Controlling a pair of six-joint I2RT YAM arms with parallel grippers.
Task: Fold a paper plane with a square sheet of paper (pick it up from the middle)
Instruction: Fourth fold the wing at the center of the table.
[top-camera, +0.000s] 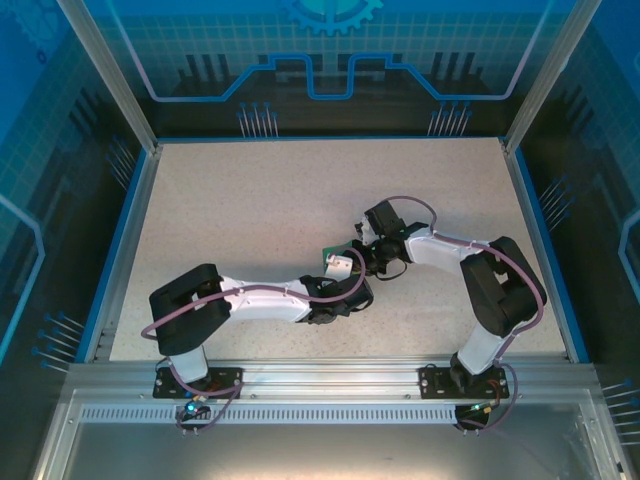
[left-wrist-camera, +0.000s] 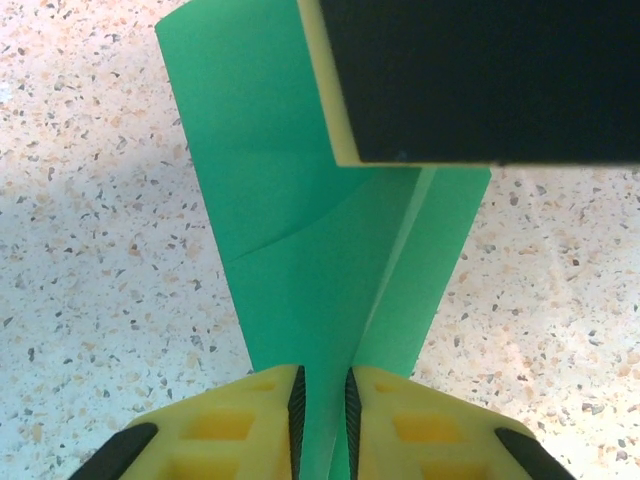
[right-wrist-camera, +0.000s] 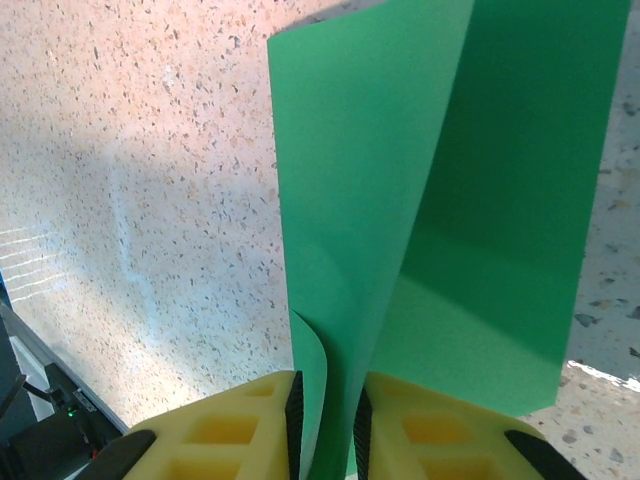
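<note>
Left wrist view: my left gripper (left-wrist-camera: 322, 405) is nearly shut, pinching the square sheet of paper (left-wrist-camera: 300, 250) up over the table (left-wrist-camera: 90, 250). My right gripper (right-wrist-camera: 325, 415) pinches it too. It looks light, thin and floppy, so I would hold gently near the crease

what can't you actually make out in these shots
- Top external: the green sheet is nearly all hidden under the arms; fold shape unreadable.
- Left wrist: a dark yellow-edged block covers the sheet's upper right; left end effector cut off below.
- Right wrist: the sheet's top leaves the frame; right end effector cut off below.
</note>
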